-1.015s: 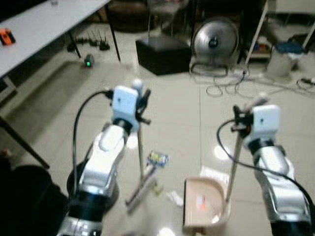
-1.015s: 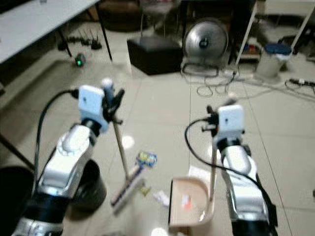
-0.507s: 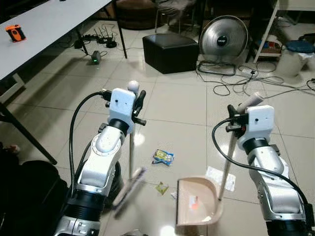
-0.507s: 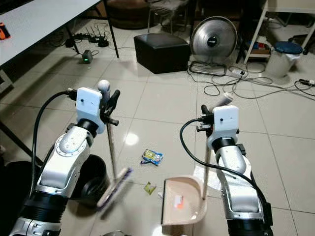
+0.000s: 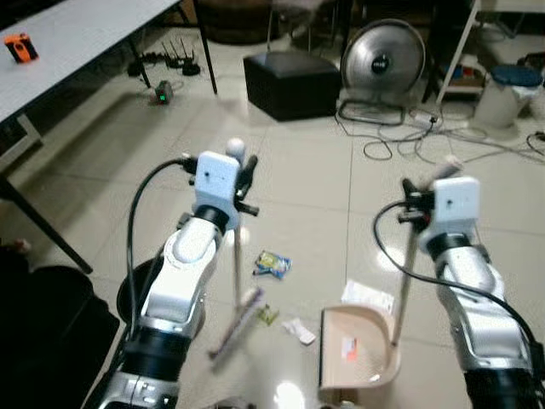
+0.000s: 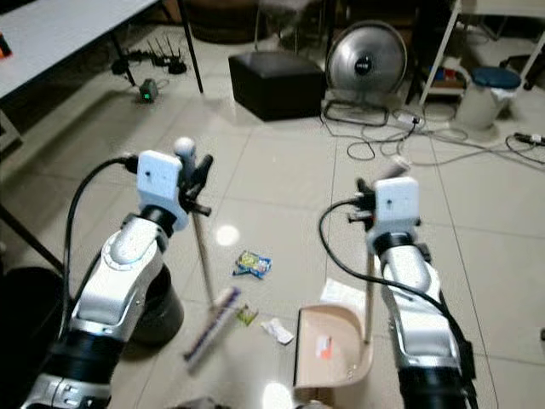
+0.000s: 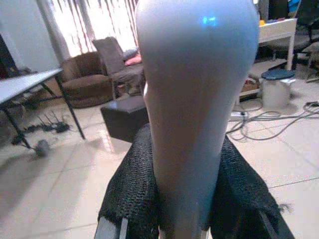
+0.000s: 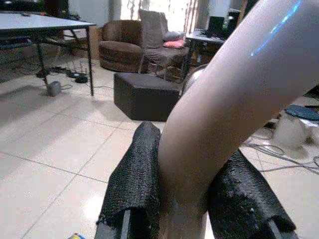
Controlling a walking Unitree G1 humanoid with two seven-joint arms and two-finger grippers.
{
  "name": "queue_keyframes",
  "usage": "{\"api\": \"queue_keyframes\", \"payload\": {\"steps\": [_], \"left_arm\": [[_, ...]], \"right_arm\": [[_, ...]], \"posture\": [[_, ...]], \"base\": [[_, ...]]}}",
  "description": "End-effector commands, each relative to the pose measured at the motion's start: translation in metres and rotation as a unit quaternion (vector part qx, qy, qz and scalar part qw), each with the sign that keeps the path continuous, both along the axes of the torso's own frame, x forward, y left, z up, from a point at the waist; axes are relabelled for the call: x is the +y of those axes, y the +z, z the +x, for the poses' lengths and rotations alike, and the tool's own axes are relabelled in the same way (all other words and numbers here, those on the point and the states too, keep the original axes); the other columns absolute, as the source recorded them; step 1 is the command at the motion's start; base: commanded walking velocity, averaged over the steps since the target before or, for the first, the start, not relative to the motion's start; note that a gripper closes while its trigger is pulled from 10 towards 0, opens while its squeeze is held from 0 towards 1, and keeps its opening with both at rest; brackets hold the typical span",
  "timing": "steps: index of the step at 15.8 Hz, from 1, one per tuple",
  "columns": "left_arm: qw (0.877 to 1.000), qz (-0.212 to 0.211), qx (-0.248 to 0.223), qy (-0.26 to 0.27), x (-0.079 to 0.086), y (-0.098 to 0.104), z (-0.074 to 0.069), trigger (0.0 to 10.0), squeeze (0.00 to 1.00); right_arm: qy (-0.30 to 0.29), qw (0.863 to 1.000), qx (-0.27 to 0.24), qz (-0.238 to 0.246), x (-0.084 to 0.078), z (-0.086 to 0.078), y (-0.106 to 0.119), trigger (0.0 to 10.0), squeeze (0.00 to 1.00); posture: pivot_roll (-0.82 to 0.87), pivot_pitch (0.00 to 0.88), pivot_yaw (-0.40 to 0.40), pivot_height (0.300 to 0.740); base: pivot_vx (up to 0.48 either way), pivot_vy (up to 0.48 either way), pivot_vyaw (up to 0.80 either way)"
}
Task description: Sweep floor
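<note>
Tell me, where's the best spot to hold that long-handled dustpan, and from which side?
Probably near the top of its upright handle, clamped from the side, as the right gripper does now. The dustpan sits flat on the floor with its pole rising straight up, so a high sideways grip lets the arm steer the pan without bending low.

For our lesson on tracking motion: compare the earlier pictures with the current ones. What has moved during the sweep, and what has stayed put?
The left gripper has swung the broom back in toward the dustpan, its head now close to the small scraps. Both grippers keep their hold: left on the broom, right gripper on the dustpan handle. The blue wrapper lies where it was, but the dustpan has shifted right, away from the scraps.
</note>
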State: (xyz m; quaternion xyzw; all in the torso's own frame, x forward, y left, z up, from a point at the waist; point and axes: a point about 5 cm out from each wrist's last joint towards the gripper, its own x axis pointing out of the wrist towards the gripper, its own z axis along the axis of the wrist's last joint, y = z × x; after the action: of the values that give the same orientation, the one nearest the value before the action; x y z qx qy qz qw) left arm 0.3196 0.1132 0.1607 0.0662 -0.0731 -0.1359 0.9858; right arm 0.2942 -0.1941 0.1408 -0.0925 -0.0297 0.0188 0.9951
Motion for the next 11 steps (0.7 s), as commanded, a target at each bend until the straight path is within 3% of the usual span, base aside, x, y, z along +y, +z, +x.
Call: {"api": "queue_keyframes", "payload": {"steps": [1, 5, 11], "left_arm": [[0.999, 0.018, -0.031, 0.017, 0.005, 0.012, 0.008, 10.0, 0.00], [0.999, 0.014, -0.041, 0.025, 0.000, 0.014, 0.018, 10.0, 0.00], [0.998, -0.016, -0.057, 0.028, -0.011, 0.009, 0.020, 10.0, 0.00]], "right_arm": [[0.011, 1.000, -0.016, -0.012, 0.003, 0.006, 0.005, 10.0, 0.00], [-0.006, 0.999, -0.016, -0.046, -0.006, 0.021, 0.002, 10.0, 0.00], [0.000, 0.997, -0.042, -0.064, -0.009, 0.045, 0.005, 10.0, 0.00]], "posture": [[0.00, 0.099, 0.095, 0.740], [0.01, 0.166, 0.113, 0.740], [0.02, 0.290, 0.078, 0.740]], "base": [[0.000, 0.000, 0.00], [0.000, 0.000, 0.00], [0.000, 0.000, 0.00]]}}
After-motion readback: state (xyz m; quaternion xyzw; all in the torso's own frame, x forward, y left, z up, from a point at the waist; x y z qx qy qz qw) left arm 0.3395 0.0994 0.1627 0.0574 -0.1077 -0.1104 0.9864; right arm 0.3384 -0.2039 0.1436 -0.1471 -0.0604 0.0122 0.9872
